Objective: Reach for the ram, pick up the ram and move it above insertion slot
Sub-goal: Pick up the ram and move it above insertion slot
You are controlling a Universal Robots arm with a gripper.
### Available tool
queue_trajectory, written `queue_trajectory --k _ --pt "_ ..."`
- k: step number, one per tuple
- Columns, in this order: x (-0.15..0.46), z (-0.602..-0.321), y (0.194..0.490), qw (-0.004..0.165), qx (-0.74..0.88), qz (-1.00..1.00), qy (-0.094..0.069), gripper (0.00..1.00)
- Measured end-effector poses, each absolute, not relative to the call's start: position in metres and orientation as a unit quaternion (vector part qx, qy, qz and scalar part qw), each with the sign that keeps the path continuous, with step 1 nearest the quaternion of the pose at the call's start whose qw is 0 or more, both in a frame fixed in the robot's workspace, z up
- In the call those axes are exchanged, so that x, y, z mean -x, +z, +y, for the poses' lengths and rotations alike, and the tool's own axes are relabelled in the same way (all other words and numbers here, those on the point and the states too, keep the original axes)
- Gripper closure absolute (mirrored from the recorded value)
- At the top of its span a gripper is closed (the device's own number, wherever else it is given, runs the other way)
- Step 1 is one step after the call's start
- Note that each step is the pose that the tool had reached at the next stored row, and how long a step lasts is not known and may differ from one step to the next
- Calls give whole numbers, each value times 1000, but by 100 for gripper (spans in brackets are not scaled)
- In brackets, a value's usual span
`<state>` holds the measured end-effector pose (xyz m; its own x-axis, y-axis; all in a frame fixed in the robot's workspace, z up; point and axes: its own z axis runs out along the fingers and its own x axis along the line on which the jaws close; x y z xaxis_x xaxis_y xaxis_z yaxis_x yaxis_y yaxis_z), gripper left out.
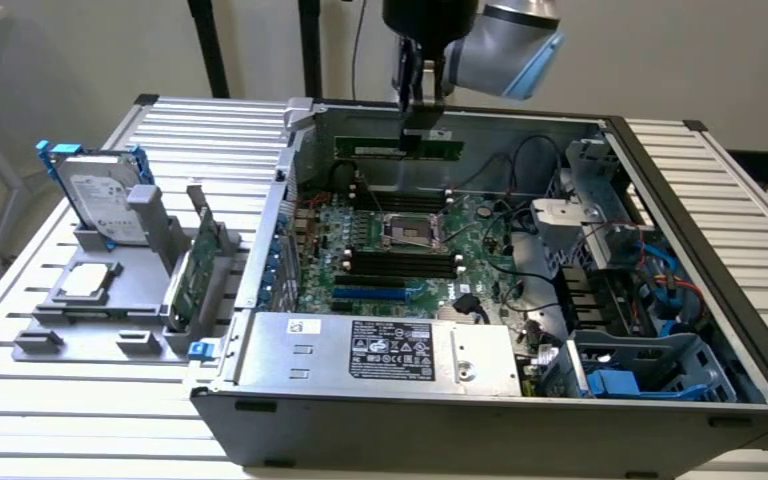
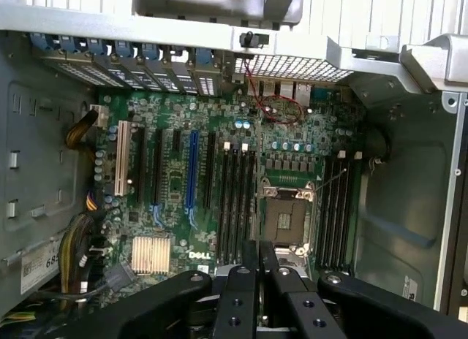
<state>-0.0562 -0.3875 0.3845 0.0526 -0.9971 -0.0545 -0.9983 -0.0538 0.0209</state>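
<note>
I am looking down on an open computer case standing on a slatted metal table, and I place everything by that case. Right beside the case on the exterior view's left stands a grey fixture. It holds a silver hard drive with blue rails standing upright, a small square chip lying flat, and a wider green expansion card standing on edge close to the case's wall.

Inside the case the green motherboard lies flat, with a square processor socket near its middle and black memory slots just in front of the socket. A grey power supply fills the case's near side.

Above the far part of the case my arm hangs down, and the gripper holds the ram, a long thin green stick, level and clear of the motherboard, over the case's back edge. The jaws are narrow, pinched on the ram's top edge.

In the wrist view the dark fingers sit close together above the motherboard, with the socket and black slots below them.

On the exterior view's right side of the case sit a metal drive cage, blue cables and a blue plastic bracket
</note>
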Motion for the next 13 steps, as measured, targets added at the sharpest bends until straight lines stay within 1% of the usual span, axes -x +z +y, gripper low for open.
queue_trajectory --k 13 --pt "47 -385 384 11 725 689 29 87"
